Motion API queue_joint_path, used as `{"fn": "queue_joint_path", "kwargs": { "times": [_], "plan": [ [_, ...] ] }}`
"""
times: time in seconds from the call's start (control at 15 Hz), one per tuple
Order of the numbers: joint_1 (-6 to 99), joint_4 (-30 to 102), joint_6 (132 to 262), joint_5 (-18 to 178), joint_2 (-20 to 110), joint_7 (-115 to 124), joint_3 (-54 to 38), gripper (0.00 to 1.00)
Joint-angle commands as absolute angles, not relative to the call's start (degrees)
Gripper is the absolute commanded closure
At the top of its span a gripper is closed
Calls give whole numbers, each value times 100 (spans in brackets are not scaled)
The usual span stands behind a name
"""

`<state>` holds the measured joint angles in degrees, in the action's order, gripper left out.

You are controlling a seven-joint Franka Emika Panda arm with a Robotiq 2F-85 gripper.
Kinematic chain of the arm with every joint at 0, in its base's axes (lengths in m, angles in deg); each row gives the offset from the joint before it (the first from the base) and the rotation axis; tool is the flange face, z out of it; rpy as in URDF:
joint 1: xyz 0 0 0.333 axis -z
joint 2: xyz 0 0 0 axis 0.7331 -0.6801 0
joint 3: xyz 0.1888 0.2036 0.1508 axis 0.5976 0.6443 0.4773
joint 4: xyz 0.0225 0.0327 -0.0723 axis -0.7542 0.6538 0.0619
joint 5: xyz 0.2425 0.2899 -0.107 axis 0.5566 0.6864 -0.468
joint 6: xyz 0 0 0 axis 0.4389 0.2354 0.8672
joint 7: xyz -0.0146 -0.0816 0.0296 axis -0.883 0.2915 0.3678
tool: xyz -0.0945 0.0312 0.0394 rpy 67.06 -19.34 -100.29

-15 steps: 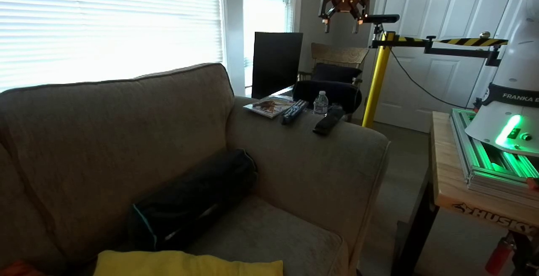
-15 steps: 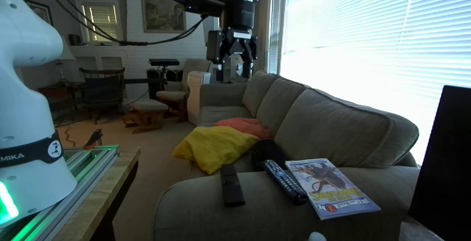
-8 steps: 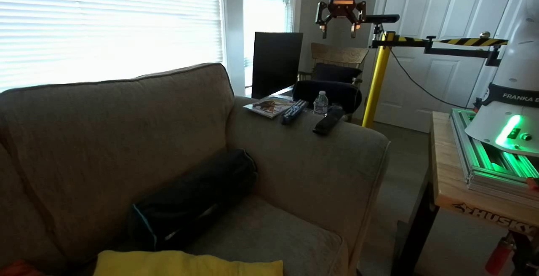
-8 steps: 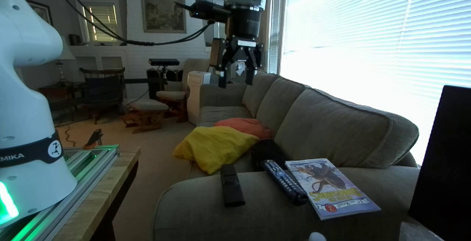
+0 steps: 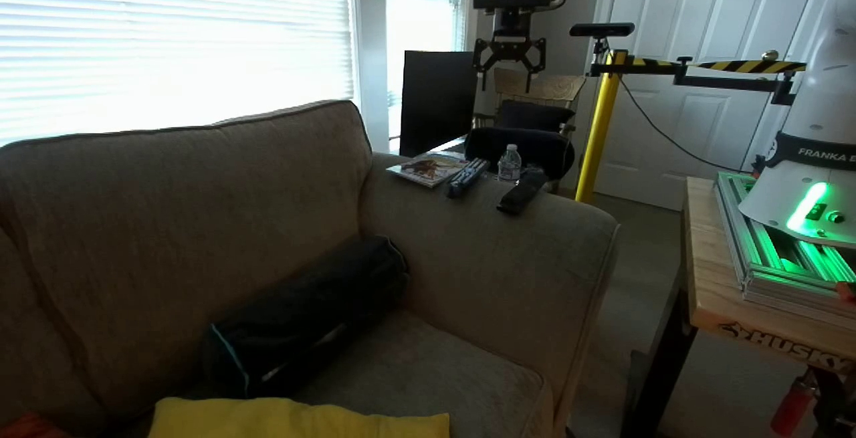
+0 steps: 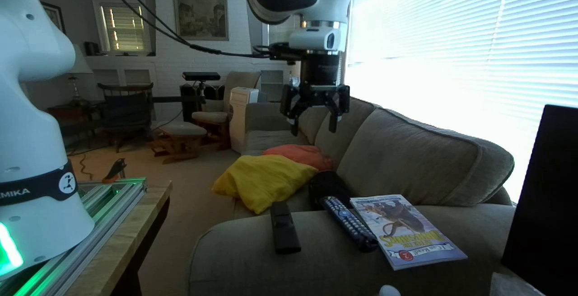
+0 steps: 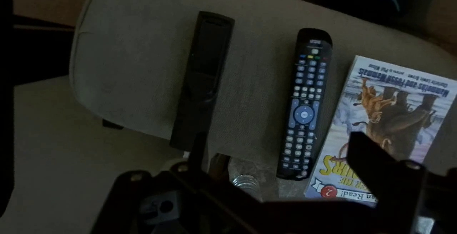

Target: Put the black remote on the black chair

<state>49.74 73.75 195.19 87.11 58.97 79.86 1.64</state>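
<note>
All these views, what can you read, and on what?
"FRANKA", robot base
"EMIKA", robot base
"HUSKY", workbench
"Mammoths and Fossil Mammals", upside-down book
"Charlotte Lewis Brown pictures by Phil Wilson", book
"THE", book
"URS", book
"Read!", book
"2", book
Too small: labels on buttoned remote

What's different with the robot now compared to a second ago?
The hand has come lower, shifted toward the window and turned; it remains open, nothing taken or released. The plain black remote, button-covered remote, book and black chair stayed put.
</note>
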Motion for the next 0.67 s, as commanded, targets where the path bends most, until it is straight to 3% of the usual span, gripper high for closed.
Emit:
{"fn": "queue_joint_path", "kwargs": {
  "times": [0.0, 0.27, 0.6],
  "plan": [
    [4656, 6797, 20192, 8639, 4962, 9204, -62, 0],
    [4223, 6337, 20998, 8085, 4094, 10545, -610, 0],
    [3806, 5891, 20356, 7398, 3539, 10995, -1213, 0]
  ]
}}
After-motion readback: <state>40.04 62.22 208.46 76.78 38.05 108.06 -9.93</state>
